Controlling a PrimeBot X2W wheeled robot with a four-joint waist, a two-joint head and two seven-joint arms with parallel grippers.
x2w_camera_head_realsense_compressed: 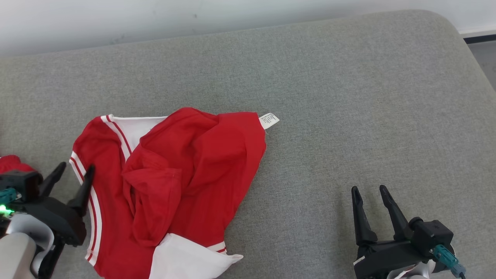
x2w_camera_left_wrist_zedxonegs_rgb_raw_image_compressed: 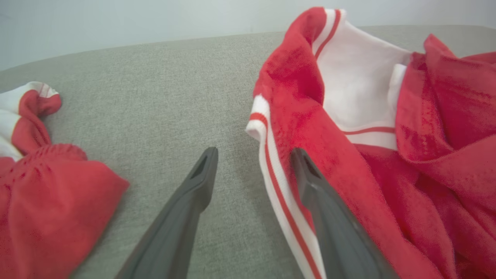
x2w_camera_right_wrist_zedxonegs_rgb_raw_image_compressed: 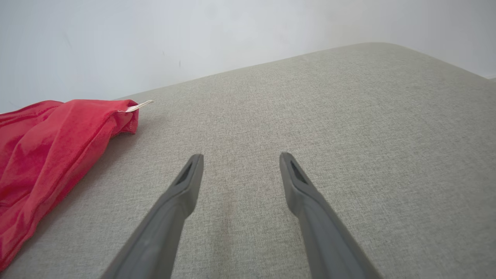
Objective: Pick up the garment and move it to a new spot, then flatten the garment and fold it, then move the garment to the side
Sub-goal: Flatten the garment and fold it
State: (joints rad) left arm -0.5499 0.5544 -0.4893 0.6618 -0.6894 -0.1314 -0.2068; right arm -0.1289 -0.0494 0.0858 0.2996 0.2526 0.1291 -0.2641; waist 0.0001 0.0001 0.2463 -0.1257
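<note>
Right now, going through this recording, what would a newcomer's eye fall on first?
The crumpled red and white garment, lying left of centre on the grey upholstered surface, with a white label poking out at its far right corner. Next, the left tool, open at the garment's striped left edge, and the right tool, open above bare surface at the lower right.

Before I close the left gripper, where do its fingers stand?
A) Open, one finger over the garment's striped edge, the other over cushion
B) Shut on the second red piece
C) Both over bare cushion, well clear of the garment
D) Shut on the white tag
A: the left gripper is open, with one finger over the striped edge of the red garment and the other over the grey cushion.
</note>
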